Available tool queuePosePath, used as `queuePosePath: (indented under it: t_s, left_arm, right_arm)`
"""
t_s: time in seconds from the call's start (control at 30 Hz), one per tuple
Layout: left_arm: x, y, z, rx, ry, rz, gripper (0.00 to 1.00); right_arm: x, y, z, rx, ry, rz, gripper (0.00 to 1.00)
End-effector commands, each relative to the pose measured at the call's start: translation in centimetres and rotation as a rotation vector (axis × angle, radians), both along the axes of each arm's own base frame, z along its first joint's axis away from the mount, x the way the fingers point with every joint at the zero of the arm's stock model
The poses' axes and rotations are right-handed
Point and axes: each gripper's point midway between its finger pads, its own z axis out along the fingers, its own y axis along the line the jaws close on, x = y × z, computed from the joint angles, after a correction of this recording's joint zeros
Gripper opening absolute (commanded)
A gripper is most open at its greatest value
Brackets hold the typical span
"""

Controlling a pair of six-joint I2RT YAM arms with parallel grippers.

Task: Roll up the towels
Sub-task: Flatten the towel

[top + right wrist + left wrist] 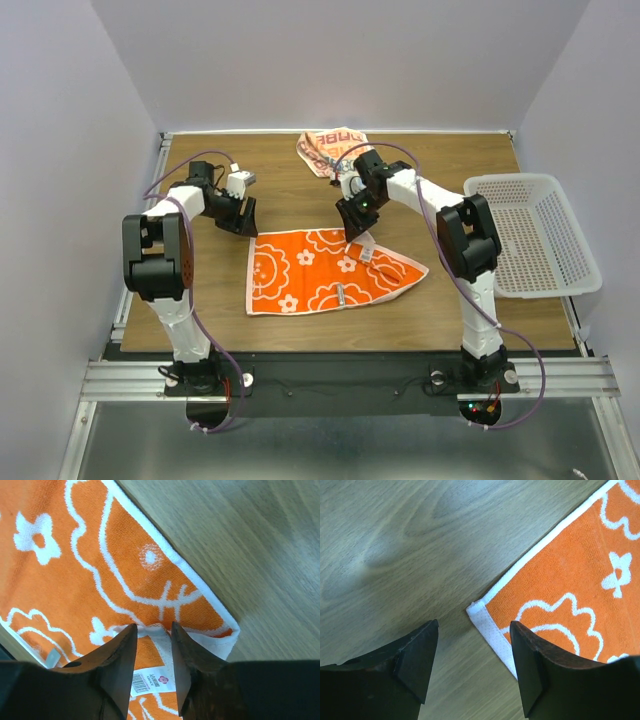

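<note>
The right hand [150, 630] has its two fingers drawn nearly together on a raised ridge of cloth, pinching the orange towel [320, 272] at its far right corner. There the edge is doubled over on itself, with a printed label [152, 682] showing just below. That grip looks meant to pull the folded corner open and flatten the towel.

The left hand [474, 625] is spread wide and holds nothing. It hangs over the orange towel's far left corner, one finger above the white hem and the other above bare counter [200, 270]. It probably straddles the corner in order to come down and take it.

The orange towel itself lies flat on the left, print side up, but its right end is folded over. The second towel [330, 148] sits crumpled beyond the orange towel's far edge, apart from it and unrolled. The basket [510, 181] stands well off to the orange towel's right.
</note>
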Motion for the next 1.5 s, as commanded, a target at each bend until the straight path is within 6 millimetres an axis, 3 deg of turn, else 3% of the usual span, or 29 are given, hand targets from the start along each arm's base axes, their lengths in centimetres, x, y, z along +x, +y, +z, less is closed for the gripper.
queuePosePath:
  t_s: [0.0,0.17,0.3,0.4,0.6,0.63,0.77,0.87,0.93,1.1,1.23,1.47]
  left_arm:
    - [0.2,-0.7,-0.2,-0.005,0.003,0.002,0.7]
    - [0.4,-0.9,-0.7,0.009,0.004,0.012,0.7]
    - [0.2,-2.0,-1.3,0.011,0.01,-0.011,0.62]
    - [0.1,-2.4,-1.6,0.014,0.012,-0.018,0.5]
    - [0.0,-2.4,-1.7,0.026,0.007,-0.017,0.15]
    - [-0.1,-2.3,-1.6,0.028,0.007,-0.019,0.01]
    - [-0.1,-1.2,-0.8,0.077,-0.017,-0.011,0.0]
    - [0.4,0.4,0.5,0.114,-0.05,0.004,0.0]
    - [0.9,2.7,1.1,0.137,-0.06,0.03,0.0]
    - [1.7,4.3,1.8,0.181,-0.078,0.038,0.0]
    - [2.5,4.7,1.8,0.203,-0.088,0.042,0.0]
    - [4.3,5.3,1.6,0.236,-0.13,-0.001,0.0]
  right_arm:
    - [-0.8,1.1,1.7,0.055,0.019,0.021,0.38]
    - [-1.5,0.5,0.6,0.033,0.047,0.036,0.32]
    - [-1.5,0.2,0.2,0.016,0.042,0.038,0.17]
    - [-1.3,0.2,0.7,0.018,0.028,0.037,0.01]
    - [-0.2,0.3,3.4,0.03,-0.047,0.02,0.01]
    - [0.2,0.3,4.0,0.03,-0.066,0.014,0.01]
    - [1.7,-1.2,6.9,0.009,-0.158,-0.044,0.01]
    - [3.1,-3.5,8.3,-0.017,-0.213,-0.099,0.01]
    - [4.0,-5.7,9.1,-0.045,-0.251,-0.141,0.01]
    - [5.8,-9.8,7.4,-0.137,-0.294,-0.217,0.01]
    - [7.3,-11.9,5.7,-0.192,-0.326,-0.285,0.0]
    - [8.4,-12.8,2.8,-0.217,-0.321,-0.314,0.01]
